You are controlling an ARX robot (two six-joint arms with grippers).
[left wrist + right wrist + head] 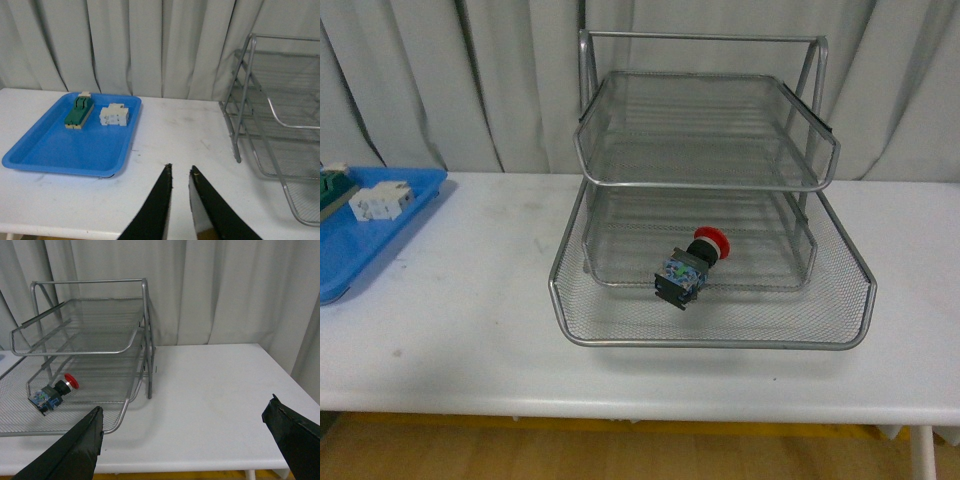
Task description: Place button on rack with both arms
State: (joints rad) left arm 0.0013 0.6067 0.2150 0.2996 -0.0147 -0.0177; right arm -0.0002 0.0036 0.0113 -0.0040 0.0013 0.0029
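Observation:
The button (691, 264), red mushroom cap on a dark boxy body, lies tilted on its side in the lowest tier of the silver wire-mesh rack (715, 330); the right wrist view shows the button (54, 391) there too. Neither arm appears in the front view. My left gripper (180, 172) is slightly open with nothing in it, hovering over bare table between the blue tray and the rack (260, 125). My right gripper (185, 415) is open wide and empty, above the table beside the rack's (125, 347) side, well apart from the button.
A flat blue tray (55, 150) at the table's left holds a green-and-cream switch (79, 111) and a white block (114, 115). The tray (360, 260) also shows at the front view's left edge. Grey curtains hang behind the white table (470, 330).

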